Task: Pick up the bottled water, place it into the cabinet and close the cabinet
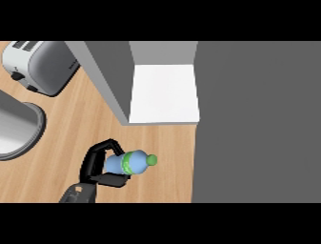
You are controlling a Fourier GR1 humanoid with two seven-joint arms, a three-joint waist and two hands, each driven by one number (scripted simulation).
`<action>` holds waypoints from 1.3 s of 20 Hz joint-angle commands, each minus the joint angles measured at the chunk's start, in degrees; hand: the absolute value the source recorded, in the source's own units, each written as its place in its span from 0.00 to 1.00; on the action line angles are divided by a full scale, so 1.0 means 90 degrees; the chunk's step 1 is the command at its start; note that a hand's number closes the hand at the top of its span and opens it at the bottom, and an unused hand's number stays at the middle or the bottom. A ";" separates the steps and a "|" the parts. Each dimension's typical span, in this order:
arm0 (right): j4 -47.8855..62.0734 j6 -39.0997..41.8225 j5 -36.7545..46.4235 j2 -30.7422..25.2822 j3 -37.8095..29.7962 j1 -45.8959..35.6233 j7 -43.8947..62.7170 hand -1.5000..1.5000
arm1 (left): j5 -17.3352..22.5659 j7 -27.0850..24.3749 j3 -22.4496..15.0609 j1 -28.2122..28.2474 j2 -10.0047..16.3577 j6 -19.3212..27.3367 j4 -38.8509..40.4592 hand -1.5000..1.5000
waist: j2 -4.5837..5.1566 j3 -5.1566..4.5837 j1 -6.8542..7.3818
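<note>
Holds the bottled water (131, 163) in the left robot hand (94, 164), fingers and thumb curled round the blue body, green cap (152, 159) pointing right. Sits over the near part of the worktop (64, 124), just near of the open cabinet (261, 119); cannot tell whether lifted clear of the wood.

Risks, as judged from here:
- Could clip the grey side wall (106, 81) on the way to the white shelf (164, 93), since the opening lies far and right of the bottle.
- Could roll or tip once released, being carried on its side rather than upright.
- Could block the closing if left at the shelf's near edge.

Counts: one bottled water, one cabinet, one toaster (40, 66) at far left, one steel pot (8, 128) at left, one robot hand in view.
</note>
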 commanded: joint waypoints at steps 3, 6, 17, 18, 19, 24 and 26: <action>-0.0951 0.0033 -0.0145 -0.0250 -0.0129 0.0400 0.0172 0.00 | 0.0982 0.0841 -0.1028 -0.0172 -0.0062 0.0382 -0.0872 1.00 | -0.0017 0.0000 -0.0002; -0.0981 -0.0262 -0.0076 -0.0016 0.0094 -0.0079 0.0734 0.00 | 0.1621 0.1474 -0.1624 -0.0487 -0.0063 0.0944 -0.1252 1.00 | 0.0020 -0.0007 0.0045; -0.1014 0.0211 -0.0588 -0.0433 -0.0544 0.0529 -0.0023 0.00 | 0.2889 0.3173 -0.3172 -0.1871 -0.0064 0.3060 -0.1721 1.00 | 0.0027 -0.0005 -0.0181; -0.0720 0.0161 -0.0569 -0.0314 -0.0564 0.0364 -0.0144 0.00 | 0.2980 0.3103 -0.3142 -0.2120 -0.0064 0.3274 -0.1525 1.00 | 0.0038 -0.0004 -0.0170; -0.0627 0.0135 -0.0391 -0.0239 -0.0495 0.0748 -0.0457 0.00 | 0.2822 0.3191 -0.2997 -0.2201 -0.0064 0.3192 -0.1472 1.00 | 0.0012 -0.0002 -0.0170; -0.0368 0.0251 -0.0452 -0.0209 -0.0695 0.0202 -0.0398 0.00 | 0.3337 0.3508 -0.2988 -0.3184 -0.0062 0.3485 -0.0730 1.00 | 0.0062 -0.0004 -0.0169; -0.0688 0.0327 -0.0925 -0.0401 -0.1102 0.0297 -0.0126 0.00 | 0.3525 0.3687 -0.3123 -0.3532 -0.0062 0.3580 -0.0513 1.00 | 0.0087 -0.0004 -0.0219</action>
